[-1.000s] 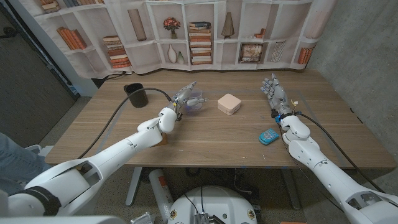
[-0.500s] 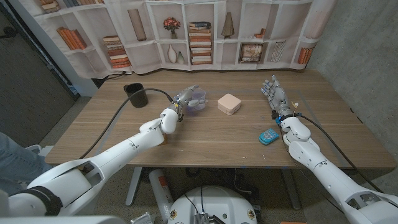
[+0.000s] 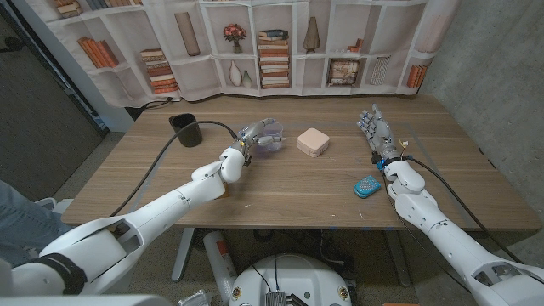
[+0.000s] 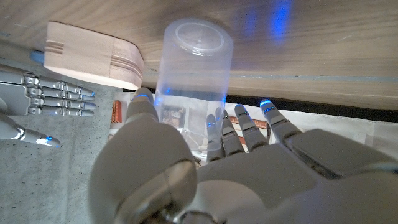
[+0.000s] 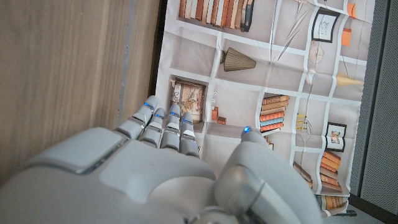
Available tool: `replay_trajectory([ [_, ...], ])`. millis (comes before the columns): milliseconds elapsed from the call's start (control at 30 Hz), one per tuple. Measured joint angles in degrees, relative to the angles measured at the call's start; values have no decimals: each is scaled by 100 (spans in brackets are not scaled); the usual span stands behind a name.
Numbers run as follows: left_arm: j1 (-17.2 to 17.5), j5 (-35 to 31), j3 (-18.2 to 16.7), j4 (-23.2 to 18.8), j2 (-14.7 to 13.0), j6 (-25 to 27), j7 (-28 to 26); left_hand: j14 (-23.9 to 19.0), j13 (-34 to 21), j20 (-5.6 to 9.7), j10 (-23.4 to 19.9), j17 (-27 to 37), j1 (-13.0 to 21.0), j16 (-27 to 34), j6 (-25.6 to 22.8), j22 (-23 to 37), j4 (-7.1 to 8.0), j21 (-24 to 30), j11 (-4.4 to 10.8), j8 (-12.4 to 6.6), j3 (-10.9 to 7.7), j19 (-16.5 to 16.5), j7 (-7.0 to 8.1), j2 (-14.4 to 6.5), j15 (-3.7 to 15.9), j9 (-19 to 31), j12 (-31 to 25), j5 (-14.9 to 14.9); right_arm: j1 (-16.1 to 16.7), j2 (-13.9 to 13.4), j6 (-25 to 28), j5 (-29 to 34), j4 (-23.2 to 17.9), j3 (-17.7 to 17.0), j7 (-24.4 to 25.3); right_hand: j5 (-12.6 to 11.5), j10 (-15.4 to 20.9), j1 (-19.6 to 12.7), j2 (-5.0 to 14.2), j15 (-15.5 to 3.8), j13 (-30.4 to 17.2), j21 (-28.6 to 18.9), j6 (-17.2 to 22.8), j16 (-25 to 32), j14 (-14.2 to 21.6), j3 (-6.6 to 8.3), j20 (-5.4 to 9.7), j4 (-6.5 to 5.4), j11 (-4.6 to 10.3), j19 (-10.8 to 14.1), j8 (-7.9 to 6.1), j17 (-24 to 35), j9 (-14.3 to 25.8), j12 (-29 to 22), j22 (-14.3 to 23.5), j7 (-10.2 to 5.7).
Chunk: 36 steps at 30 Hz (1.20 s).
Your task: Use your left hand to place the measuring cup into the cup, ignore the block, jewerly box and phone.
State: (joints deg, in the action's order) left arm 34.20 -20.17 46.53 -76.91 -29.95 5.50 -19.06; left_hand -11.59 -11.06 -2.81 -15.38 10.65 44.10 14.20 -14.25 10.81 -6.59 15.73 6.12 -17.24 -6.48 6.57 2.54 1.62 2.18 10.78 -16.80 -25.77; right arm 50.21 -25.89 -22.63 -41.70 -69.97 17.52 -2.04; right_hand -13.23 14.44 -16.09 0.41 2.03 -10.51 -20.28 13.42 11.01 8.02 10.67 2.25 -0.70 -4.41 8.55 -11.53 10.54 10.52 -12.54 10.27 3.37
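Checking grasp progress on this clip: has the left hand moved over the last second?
Barely. In the head view the left hand, fingers around the clear measuring cup, has stayed almost in place, the gap to the jewelry box about the same.

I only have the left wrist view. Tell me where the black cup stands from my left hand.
Observer: In the head view the black cup stands on the table to the robot's left of the left hand.
Operator: Check the path between them.
Observer: Only a black cable shows between them.
Operator: Report the phone.
Observer: The blue phone lies beside the right arm's wrist, nearer the robot than the right hand and far from the measuring cup.
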Motion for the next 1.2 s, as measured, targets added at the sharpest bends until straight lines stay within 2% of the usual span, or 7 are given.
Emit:
replay_trajectory([
  [333,-7,57,-4,51,27,-79,-39,-241,-27,-100,-255,16,384,23,-206,27,-130,85,140,-44,-120,264,23,-186,9,0,0,4,0,-16,31,5,-22,8,7,0,0,0,0,0,0,0,0,3,-1,-15,-11,15,0,11,0,-1,0,0,0,0],
  [533,-7,84,-27,69,39,-90,-75,-489,-52,-100,-784,37,573,23,-721,53,-132,85,256,-317,-168,264,-18,-239,11,30,0,141,-2,-23,57,17,-39,16,14,0,0,0,0,0,0,39,-1,3,-1,-16,11,16,0,32,0,-1,0,0,0,1],
  [600,-1,97,-37,70,41,-90,-85,-553,-56,-100,-887,43,580,23,-862,53,-131,85,338,-377,-168,264,20,-231,19,30,0,171,-5,-23,62,20,-42,17,16,0,0,0,0,0,0,39,-1,3,-1,-16,11,15,0,32,0,-1,0,0,-1,1],
  [733,11,126,-53,70,45,-90,-96,-602,-56,-202,-975,43,580,23,-943,53,-109,85,367,-376,-191,228,64,-231,13,29,0,227,-13,-25,74,22,-42,20,18,0,-1,0,0,0,0,38,-1,3,-2,-15,11,15,0,32,0,-1,0,0,-1,1],
  [833,20,143,-61,69,47,-90,-103,-602,-72,-283,-920,43,580,22,-887,53,-91,72,332,-264,-209,199,121,-231,13,29,73,249,-18,-25,81,23,-43,23,18,0,20,0,0,0,0,38,-1,3,-1,-15,11,15,-21,32,0,-1,0,0,-1,1],
  [1000,78,192,-110,8,32,-67,-119,-583,-83,-315,-788,43,646,-5,-724,53,-85,57,310,-146,-215,167,284,-286,31,29,135,290,-24,-25,85,23,-41,27,17,0,20,0,0,0,0,38,-1,3,-2,-15,11,15,-21,32,0,-1,0,0,-1,1],
  [1200,129,233,-163,-83,-15,-18,-125,-551,-109,-346,-757,69,691,-50,-694,53,-85,57,279,-89,-215,136,313,-301,0,29,183,293,-28,-27,89,29,-37,30,14,0,20,0,0,0,0,66,-1,3,-2,-15,11,15,-21,32,0,-1,0,0,-1,1],
])
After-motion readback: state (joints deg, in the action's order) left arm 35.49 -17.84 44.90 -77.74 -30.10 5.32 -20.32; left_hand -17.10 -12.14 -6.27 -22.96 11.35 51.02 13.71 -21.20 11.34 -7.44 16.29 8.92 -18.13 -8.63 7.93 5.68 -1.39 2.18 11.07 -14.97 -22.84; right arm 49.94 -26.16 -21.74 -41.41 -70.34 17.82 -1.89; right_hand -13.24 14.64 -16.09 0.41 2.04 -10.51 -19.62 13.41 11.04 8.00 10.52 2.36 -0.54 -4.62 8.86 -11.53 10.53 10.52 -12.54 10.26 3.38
